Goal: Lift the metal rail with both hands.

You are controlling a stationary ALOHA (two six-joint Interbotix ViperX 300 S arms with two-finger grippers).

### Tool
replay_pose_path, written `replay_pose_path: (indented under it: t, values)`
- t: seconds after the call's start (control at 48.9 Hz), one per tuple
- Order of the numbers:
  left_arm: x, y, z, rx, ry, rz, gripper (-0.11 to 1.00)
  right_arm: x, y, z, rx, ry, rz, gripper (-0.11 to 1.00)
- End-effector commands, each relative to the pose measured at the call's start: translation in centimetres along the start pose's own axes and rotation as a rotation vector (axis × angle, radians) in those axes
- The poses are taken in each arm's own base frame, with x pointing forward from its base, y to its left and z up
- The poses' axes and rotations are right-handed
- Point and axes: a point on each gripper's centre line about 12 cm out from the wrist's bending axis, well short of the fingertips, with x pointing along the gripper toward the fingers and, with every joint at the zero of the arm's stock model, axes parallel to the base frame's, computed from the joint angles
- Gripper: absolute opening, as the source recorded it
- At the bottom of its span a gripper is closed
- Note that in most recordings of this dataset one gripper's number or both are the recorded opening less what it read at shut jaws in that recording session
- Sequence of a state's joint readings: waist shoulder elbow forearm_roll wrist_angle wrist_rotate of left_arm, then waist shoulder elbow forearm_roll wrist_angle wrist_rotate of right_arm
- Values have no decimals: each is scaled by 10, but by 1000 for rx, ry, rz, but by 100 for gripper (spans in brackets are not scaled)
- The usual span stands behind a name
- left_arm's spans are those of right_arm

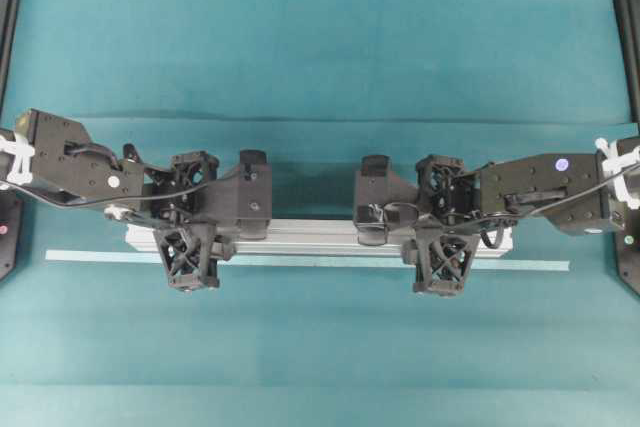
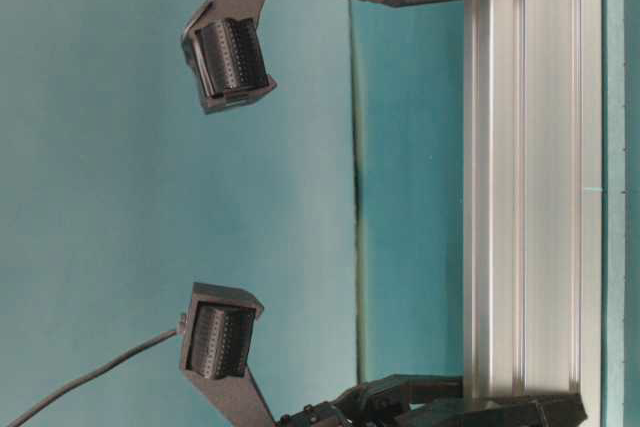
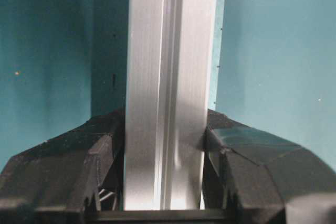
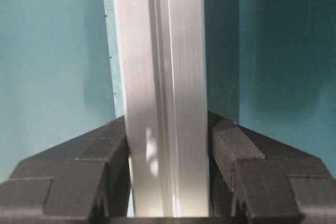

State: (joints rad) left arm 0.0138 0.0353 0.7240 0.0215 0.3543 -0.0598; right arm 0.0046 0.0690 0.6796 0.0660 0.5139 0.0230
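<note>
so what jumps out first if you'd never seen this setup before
The long silver metal rail lying across the middle of the teal table, with a black pincer clamped on it near each end: the left pincer and the right pincer. Both wrist views show the fingers pressed against the rail's sides. A thin pale tape strip runs just in front of the rail.

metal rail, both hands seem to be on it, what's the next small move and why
Probably raise both hands together, evenly. The left hand and right hand each have fingers pressed against the sides of the metal rail, gripping near opposite ends, so a level lift should keep it from tilting.
</note>
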Motion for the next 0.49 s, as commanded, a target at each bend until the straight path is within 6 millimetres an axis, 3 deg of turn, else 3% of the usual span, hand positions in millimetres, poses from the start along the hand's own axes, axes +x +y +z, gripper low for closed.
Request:
replay_pose_path:
  t: [0.0, 0.041, 0.102, 0.225, 0.327, 0.47]
  values:
    - [-5, 4, 6, -11, -26, 4, 37, 2, 5, -2, 4, 10, 8, 39]
    - [-5, 4, 6, -13, -28, 5, 41, 2, 5, -1, 6, 8, 8, 40]
    - [-5, 4, 6, -13, -26, 5, 58, 2, 3, -1, 16, 10, 6, 42]
    - [-5, 4, 6, -16, -32, 4, 86, 2, -1, -2, 59, 11, 1, 76]
    - [-4, 4, 4, -5, -28, 5, 88, 2, -2, -3, 69, 7, -4, 94]
    - [-4, 4, 2, -5, -26, 4, 88, 2, -3, -3, 74, 4, -5, 94]
